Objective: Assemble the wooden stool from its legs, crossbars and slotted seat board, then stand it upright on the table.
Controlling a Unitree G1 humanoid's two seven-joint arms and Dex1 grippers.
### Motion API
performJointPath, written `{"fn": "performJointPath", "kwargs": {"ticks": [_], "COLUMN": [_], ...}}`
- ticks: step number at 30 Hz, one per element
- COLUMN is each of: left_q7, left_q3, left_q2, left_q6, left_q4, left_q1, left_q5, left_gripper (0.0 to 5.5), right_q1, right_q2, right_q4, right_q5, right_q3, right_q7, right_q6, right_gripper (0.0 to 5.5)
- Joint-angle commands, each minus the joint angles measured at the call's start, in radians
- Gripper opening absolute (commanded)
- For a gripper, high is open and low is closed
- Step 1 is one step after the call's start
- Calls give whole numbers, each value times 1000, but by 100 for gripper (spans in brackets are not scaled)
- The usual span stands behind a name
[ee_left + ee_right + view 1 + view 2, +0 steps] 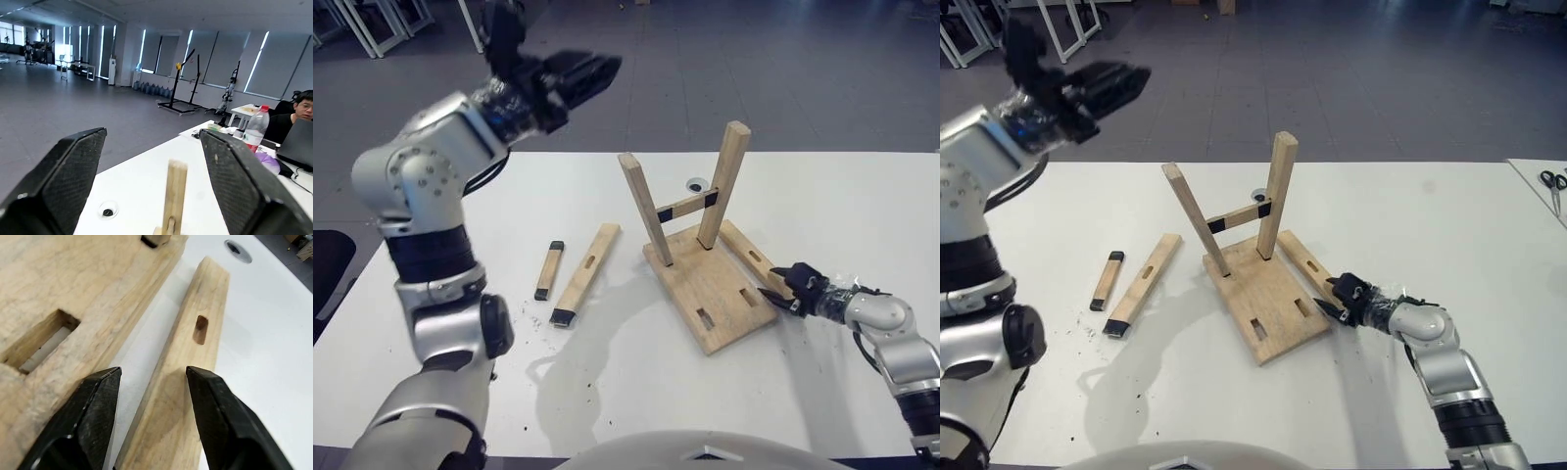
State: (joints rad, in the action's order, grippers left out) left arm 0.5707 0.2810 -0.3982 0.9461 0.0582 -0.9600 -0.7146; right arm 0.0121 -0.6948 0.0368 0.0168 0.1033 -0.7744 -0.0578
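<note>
1. a flat pale wooden slotted seat board [710, 294] lies right of centre on the smooth white table [862, 215], with rectangular slots in its grainy face.
2. two square-cut upright wooden legs [646, 208] stand in it, slightly splayed, joined by a black-ended wooden crossbar [687, 206].
3. a loose slotted wooden leg [587, 272] and a short black-tipped wooden bar [548, 269] lie left of centre.
4. the black right gripper [771, 294], lower right, is released, its fingers spread around a third slotted wooden leg [195, 357] lying beside the board.
5. the black left gripper [602, 73], upper left, is spread wide and holds nothing.

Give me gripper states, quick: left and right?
Left gripper: open, empty, raised high.
Right gripper: open, fingers straddling the loose leg beside the seat board.
</note>
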Motion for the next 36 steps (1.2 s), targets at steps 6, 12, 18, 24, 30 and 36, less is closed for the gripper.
{"fn": "performJointPath", "kwargs": {"ticks": [6,12,18,24,30,36], "left_q7": [-12,18,-25,-87,-165,-203], "left_q3": [-30,-258,-242,-83,52,89], "left_q2": [99,98,89,122,15,-114], "left_q6": [-155,13,-116,-230,-225,-210], "left_q4": [273,175,298,211,21,-170], "left_q1": [-209,219,177,-120,-55,488], "left_q5": [31,94,170,90,64,197], "left_gripper": [352,352,352,352,352,352], "right_q1": [17,9,-8,4,41,17], "right_q2": [30,27,24,38,79,69], "right_q4": [35,35,32,37,-7,-85], "right_q5": [58,69,74,63,15,24], "right_q3": [100,108,110,90,13,40], "right_q7": [-20,0,3,29,95,70], "right_q6": [36,38,31,30,14,-18], "right_gripper": [246,246,246,246,246,246]}}
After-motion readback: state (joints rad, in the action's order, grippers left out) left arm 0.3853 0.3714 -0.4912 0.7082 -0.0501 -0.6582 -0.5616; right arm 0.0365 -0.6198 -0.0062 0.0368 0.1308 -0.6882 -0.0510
